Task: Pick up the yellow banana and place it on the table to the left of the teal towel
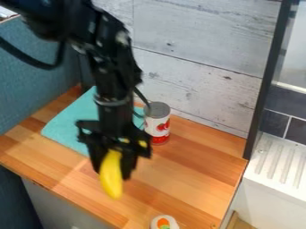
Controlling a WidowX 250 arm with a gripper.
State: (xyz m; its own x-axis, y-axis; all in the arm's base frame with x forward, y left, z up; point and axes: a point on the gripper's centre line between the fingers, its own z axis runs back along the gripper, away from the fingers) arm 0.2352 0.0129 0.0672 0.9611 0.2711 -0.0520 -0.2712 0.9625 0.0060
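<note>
The black gripper (115,165) hangs over the middle-left part of the wooden counter, shut on a yellow banana (111,175). The banana points downward, its lower end sticking out below the fingers and its upper part partly hidden between them. Behind the gripper and to its right stands an upright can (158,124) with a red and white label and a grey top. A teal cloth (70,124) lies flat at the left, partly covered from view by the arm.
Near the counter's (191,179) front edge sits a small white item (164,222) with an orange and green picture. A whitewashed plank wall (197,58) rises behind, a blue panel (36,76) at the left. Beyond a dark post (268,76) is a white ridged drainer (281,161).
</note>
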